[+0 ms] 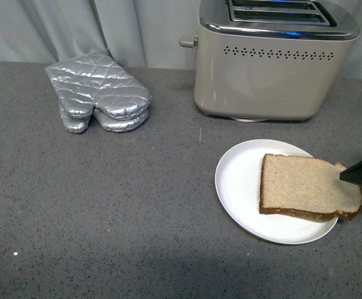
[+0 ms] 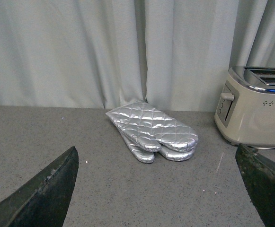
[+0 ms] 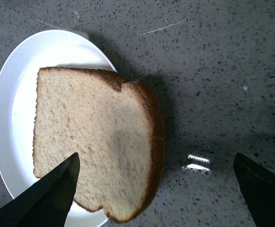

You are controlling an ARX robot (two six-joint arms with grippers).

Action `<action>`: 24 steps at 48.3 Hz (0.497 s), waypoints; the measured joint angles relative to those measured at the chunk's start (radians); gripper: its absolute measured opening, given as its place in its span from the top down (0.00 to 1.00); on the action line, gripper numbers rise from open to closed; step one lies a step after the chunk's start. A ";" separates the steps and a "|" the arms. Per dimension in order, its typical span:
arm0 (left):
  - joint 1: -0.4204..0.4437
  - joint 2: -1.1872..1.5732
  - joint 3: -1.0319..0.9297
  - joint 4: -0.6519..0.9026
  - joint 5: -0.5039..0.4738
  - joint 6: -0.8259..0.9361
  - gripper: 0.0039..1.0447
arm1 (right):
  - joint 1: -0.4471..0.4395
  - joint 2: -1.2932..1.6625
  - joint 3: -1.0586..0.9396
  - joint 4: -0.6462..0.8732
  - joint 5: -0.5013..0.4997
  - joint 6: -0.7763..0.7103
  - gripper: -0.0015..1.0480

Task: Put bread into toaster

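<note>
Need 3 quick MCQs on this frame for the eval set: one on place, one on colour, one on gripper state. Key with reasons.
1. Where is the bread relative to the toaster?
A. In one of its slots
B. On its chrome top
C. In front of it, on the white plate

2. What colour are the oven mitts?
A. Silver
B. Red
C. Black

3. How does the right gripper stand?
A. Shut on the bread
B. Open, holding nothing
C. Shut on the plate's rim

Key:
1 C: the front view shows the slice lying flat on the plate, one end past its rim.
2 A: the quilted fabric is shiny silver.
3 B: the right wrist view shows its fingers spread wide, one over the slice and one over the counter.
</note>
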 joint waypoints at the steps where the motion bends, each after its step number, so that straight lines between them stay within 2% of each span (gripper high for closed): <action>1: 0.000 0.000 0.000 0.000 0.000 0.000 0.06 | 0.005 0.010 0.007 0.000 0.000 0.006 0.09; 5: 0.000 0.000 0.000 0.000 0.000 0.000 0.06 | 0.026 0.045 0.030 0.001 0.013 0.035 0.10; 7: 0.000 0.000 0.000 0.000 0.000 0.000 0.06 | 0.033 0.056 0.039 -0.005 0.017 0.042 0.14; 24: 0.000 0.000 0.000 0.000 0.000 0.000 0.06 | 0.060 0.097 0.084 -0.040 0.042 0.086 0.60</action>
